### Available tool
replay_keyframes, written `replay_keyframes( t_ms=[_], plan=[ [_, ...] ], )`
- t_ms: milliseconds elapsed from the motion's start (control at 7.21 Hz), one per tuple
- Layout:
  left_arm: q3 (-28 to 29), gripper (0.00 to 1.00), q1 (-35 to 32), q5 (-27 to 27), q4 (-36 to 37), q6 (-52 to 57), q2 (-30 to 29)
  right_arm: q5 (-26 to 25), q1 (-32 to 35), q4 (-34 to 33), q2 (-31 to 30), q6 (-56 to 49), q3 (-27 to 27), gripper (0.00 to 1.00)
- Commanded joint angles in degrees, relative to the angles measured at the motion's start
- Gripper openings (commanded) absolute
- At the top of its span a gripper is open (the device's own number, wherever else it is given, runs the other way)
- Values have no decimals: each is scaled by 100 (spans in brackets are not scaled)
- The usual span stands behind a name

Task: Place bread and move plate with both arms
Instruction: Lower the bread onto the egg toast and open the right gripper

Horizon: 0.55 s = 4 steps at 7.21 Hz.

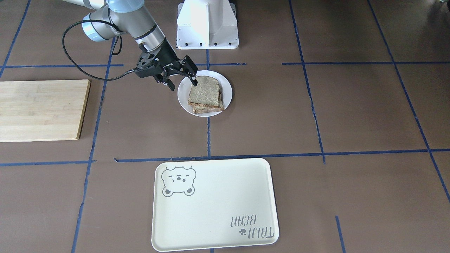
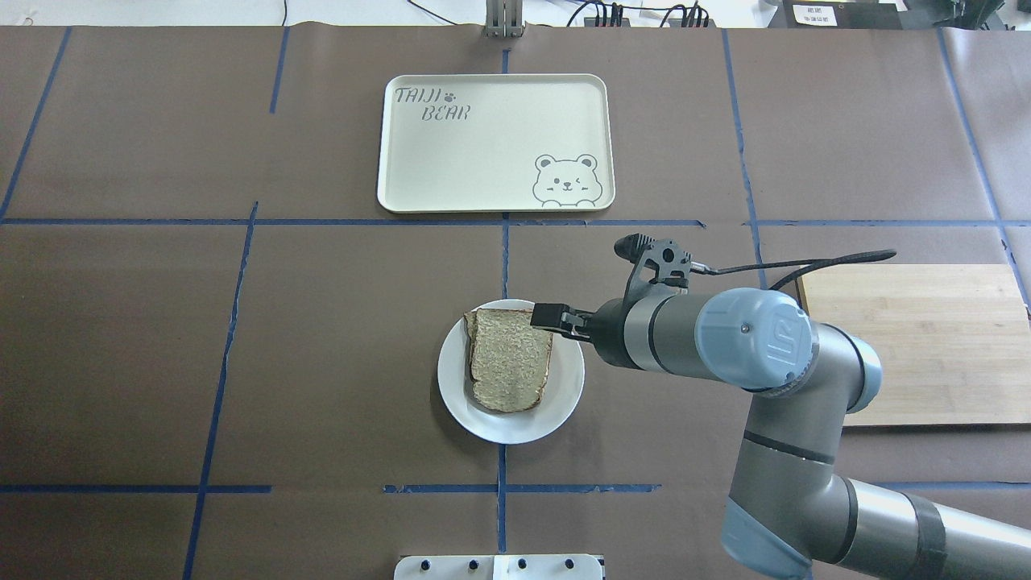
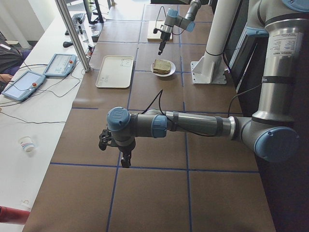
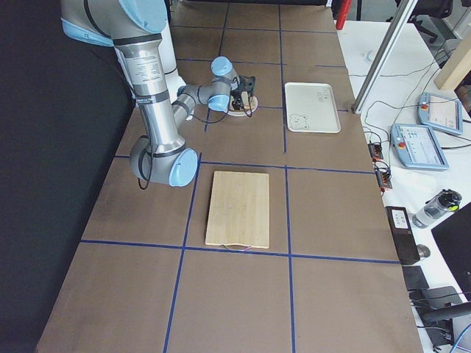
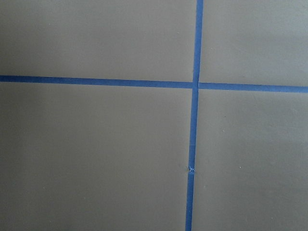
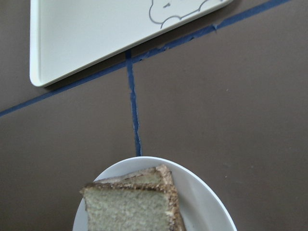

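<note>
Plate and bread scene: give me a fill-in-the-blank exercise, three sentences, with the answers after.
1. The white plate holds the ___.
2. The right gripper, by the plate, has its jaws ___.
3. The wooden board lies on the robot's ___ side.

Missing words: bread; open; right.

In the right wrist view, the bottom edge cuts off the bread (image 6: pixel 130 207) and plate (image 6: pixel 204 207), and the top edge crops the tray (image 6: pixel 86 38). In the left side view, the left gripper (image 3: pixel 125 163), lower centre, is too small to judge.
</note>
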Motion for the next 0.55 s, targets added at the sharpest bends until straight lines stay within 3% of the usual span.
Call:
replay_keyframes(
  t_ms=[0, 139, 416],
  plan=[
    [-22, 100, 252, -325, -732, -97, 5, 403, 551, -1305, 11, -857, 386, 100],
    [-109, 100, 444, -615, -1257, -872, -4, 701, 893, -2173, 19, -1611, 562, 100],
    [-128, 100, 1328, -671, -3369, -3799, 5, 1158, 1587, -3171, -86, -3124, 748, 100]
  ],
)
